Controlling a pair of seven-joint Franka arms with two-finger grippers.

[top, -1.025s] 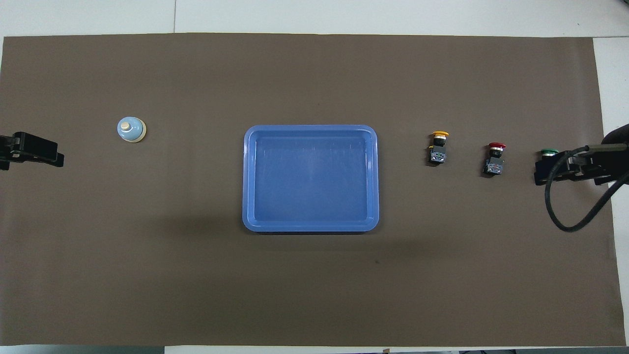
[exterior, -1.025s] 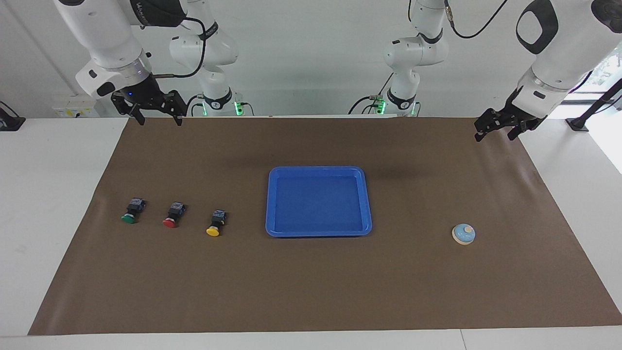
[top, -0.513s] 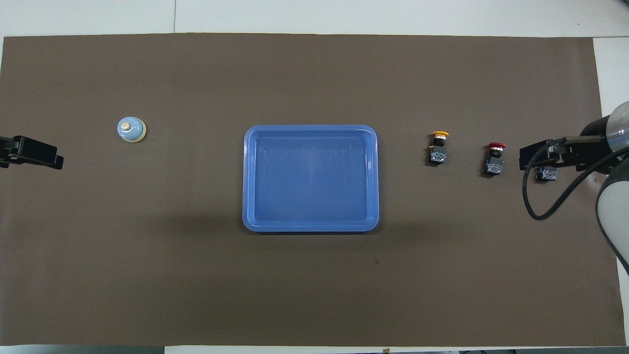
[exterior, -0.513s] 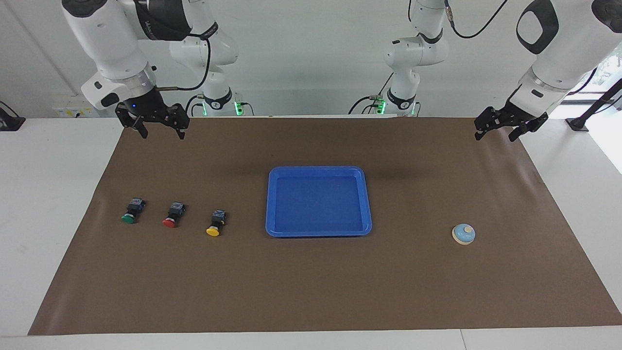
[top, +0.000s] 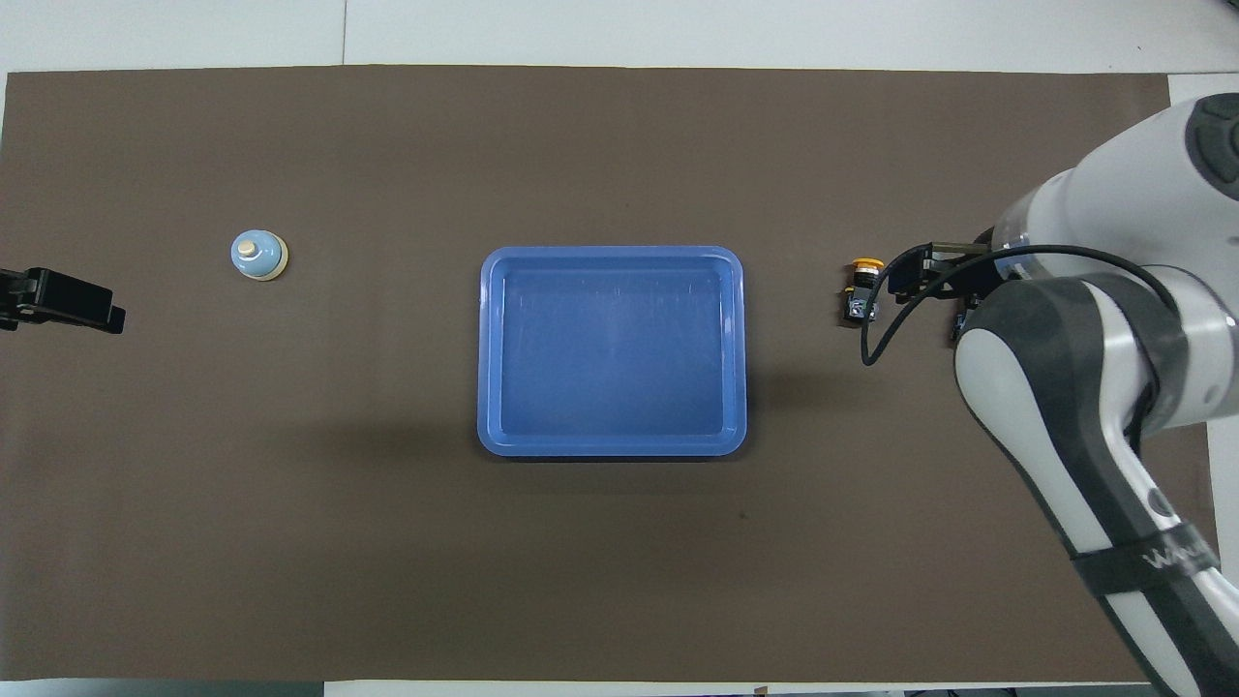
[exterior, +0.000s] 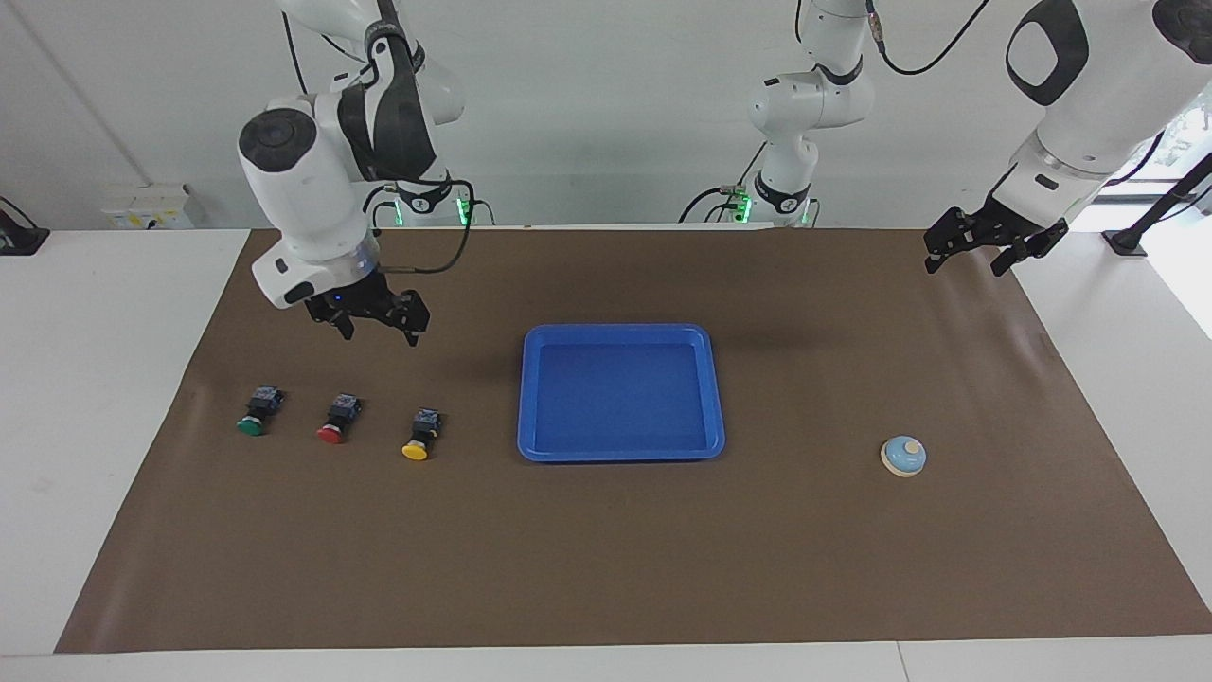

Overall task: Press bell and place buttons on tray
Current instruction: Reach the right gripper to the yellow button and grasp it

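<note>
Right gripper (exterior: pixel 377 326) fingers spread, empty, above the buttons (exterior: pixel 334 421); left gripper (exterior: pixel 973 248) fingers spread, waiting.

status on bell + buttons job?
Nothing looks done: the tray holds nothing, and the green, red and yellow buttons lie on the mat. The right end effector, open, hangs above them, gripping nothing. The left end effector waits away from the bell. Everything remains.
</note>
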